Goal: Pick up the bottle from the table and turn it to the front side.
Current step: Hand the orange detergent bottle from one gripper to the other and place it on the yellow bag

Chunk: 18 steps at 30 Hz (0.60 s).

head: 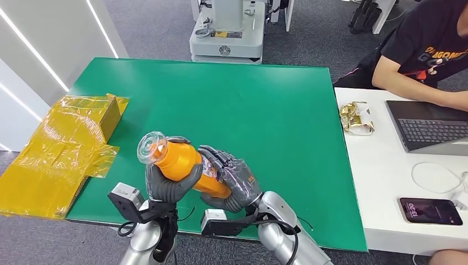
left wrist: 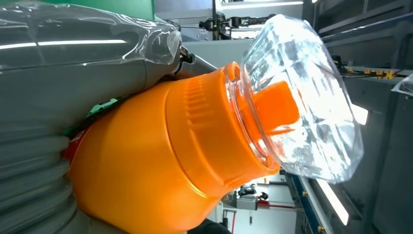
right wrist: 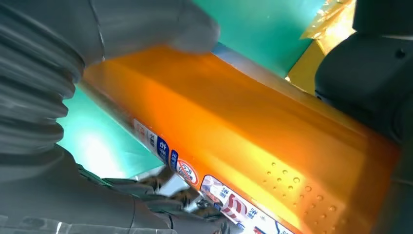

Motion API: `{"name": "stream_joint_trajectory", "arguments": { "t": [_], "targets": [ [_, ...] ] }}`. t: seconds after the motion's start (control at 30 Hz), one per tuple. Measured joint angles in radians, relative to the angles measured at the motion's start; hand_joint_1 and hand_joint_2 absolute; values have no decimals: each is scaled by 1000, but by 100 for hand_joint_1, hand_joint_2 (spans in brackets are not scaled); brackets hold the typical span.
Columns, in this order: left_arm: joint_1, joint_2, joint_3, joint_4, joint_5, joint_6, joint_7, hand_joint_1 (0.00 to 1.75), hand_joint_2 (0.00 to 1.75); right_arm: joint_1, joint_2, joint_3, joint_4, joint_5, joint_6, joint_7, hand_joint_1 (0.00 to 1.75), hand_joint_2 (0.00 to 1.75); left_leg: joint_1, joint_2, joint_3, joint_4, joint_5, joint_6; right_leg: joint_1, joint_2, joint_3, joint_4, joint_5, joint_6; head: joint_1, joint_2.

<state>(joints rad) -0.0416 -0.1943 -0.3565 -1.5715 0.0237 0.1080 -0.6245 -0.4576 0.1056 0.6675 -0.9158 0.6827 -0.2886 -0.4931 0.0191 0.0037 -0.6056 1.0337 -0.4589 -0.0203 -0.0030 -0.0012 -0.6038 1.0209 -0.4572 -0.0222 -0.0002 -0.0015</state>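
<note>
Both arms rise from the lower edge of the head view and meet on the orange bottle (head: 185,165), which is lifted off the green desk (head: 265,105) above its near edge. On the neck side of the bottle, the left robot hand (head: 168,182) wraps its grey fingers around the shoulder just below the cap. On the base side, the right robot hand (head: 236,181) closes its dark fingers over the lower body and the label, so each robot hand has a firm hold on the same bottle and neither is spread wide.

The bottle lies tilted, its clear faceted cap (head: 152,148) pointing up and away from the right robot hand, toward the yellow taped cardboard box (head: 60,149). That box sits well beyond the cap end of the bottle, half over the edge of the desk. The left wrist view shows the clear cap (left wrist: 302,97) close up over an orange spout, with the ribbed orange collar and the bottle body (left wrist: 146,165) pressed against the grey cover of the left robot hand (left wrist: 39,146). The right wrist view shows the flat orange side of the bottle (right wrist: 234,131) with a strip of printed label (right wrist: 204,185) along one edge, too blurred to read.

Well apart from the base end of the bottle stands a white desk (head: 381,182) carrying a laptop (head: 430,127), a phone (head: 430,211), a white cable (head: 439,176) and a crumpled gold wrapper (head: 356,117). A person in a black shirt (head: 425,49) sits at the laptop
</note>
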Motion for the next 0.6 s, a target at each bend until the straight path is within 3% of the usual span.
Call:
{"name": "stream_joint_trajectory", "arguments": {
  "t": [0.27, 0.6],
  "targets": [
    [1, 0, 6, 0, -17, 15, 7, 175, 175, 28, 2, 0, -41, -42, -45, 4, 0, 175, 0, 0, 0, 0, 0, 0, 0, 0, 0, 0, 0, 0, 0, 0],
    [11, 6, 45, -35, -143, 87, 19, 175, 175, 167, -3, -6, -295, -189, -151, -27, 0, 175, 0, 0, 0, 0, 0, 0, 0, 0, 0, 0, -1, 0, 0, 0]
  ]
}}
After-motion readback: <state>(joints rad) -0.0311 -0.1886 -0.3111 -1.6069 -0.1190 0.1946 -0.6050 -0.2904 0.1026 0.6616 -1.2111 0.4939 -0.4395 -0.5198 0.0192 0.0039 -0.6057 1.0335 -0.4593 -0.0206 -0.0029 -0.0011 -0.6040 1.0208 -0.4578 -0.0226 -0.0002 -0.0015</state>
